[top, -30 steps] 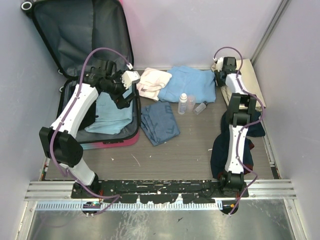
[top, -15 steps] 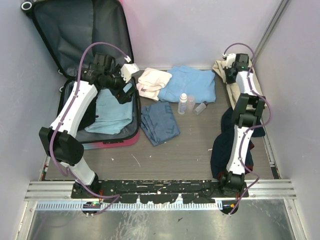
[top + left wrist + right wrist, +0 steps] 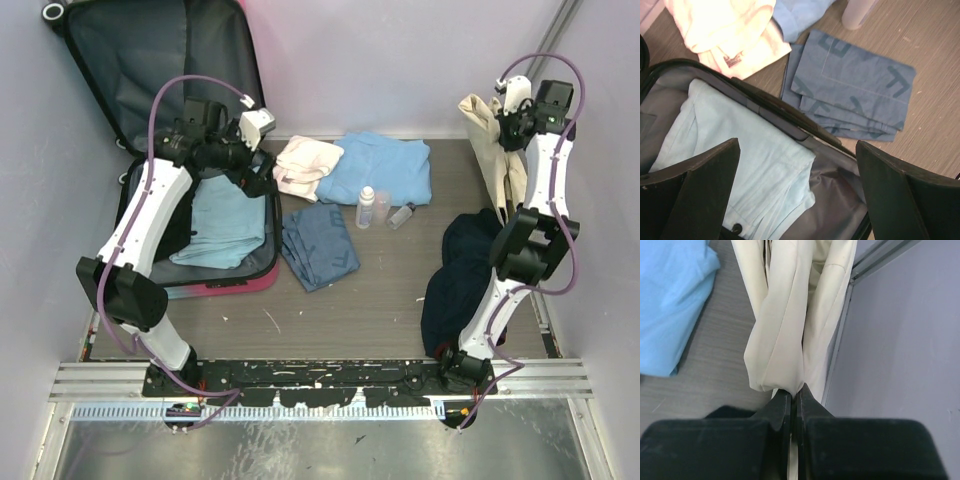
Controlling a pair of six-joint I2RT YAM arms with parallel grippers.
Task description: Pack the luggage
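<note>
Wrist views alone show right fingers [image 3: 787, 407] pinching the cream cloth [image 3: 785, 315], left fingers [image 3: 705, 195] spread above the luggage [image 3: 767, 106].

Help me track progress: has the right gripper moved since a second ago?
Yes. The right gripper, shut on the cream fabric garment, swung right, away from the folded light-blue cloth.

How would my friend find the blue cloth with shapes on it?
Find the open luggage on the left. Just right of it, on the table, lies the folded cloth. It is dusty blue with darker angular marks; the light-blue garment and cream garment behind it are plain.
</note>
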